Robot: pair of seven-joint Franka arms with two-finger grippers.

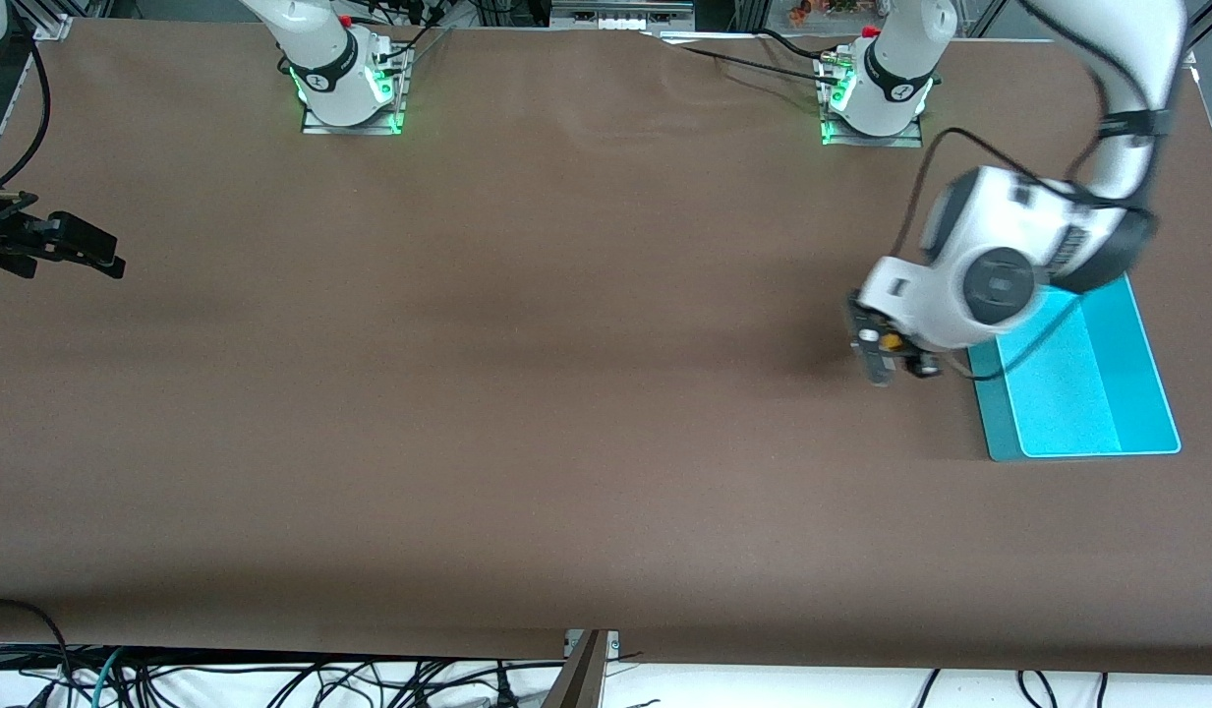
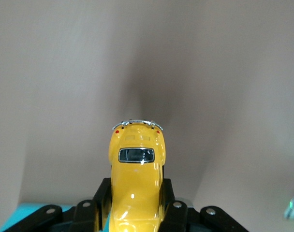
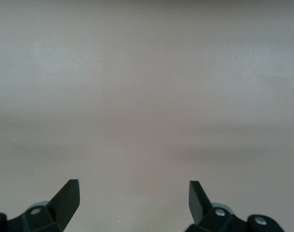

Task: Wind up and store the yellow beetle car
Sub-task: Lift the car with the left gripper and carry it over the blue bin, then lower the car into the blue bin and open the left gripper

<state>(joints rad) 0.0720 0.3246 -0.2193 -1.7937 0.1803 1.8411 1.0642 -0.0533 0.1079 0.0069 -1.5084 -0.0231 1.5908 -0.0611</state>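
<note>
Your left gripper [image 1: 893,359] is moving well above the brown table [image 1: 527,393], just beside the turquoise bin [image 1: 1141,383] at the left arm's end of the table. Its black fingers [image 2: 99,203] are clamped on the yellow beetle car [image 2: 136,179], one finger on each flank of the body. In the left wrist view you look down along the car's roof: the small dark window [image 2: 136,155] faces the camera, and the chrome bumper [image 2: 137,123] with its two tiny red lights points away from the wrist, toward the bare table. From the front view only a speck of yellow [image 1: 892,342] shows between the fingers (the left arm's big white wrist covers most of the toy). The car's wheels hang well above the table.

The bin is a shallow rectangular tray with a pale rim; the left arm's wrist overlaps its corner toward the robots' bases, and a strip of turquoise also shows at one corner of the left wrist view.

Your right gripper [image 1: 60,248] waits at the right arm's end of the table, well apart from the car and the bin. Its two dark fingertips [image 3: 67,195] stand wide apart, with only bare tabletop between them.
</note>
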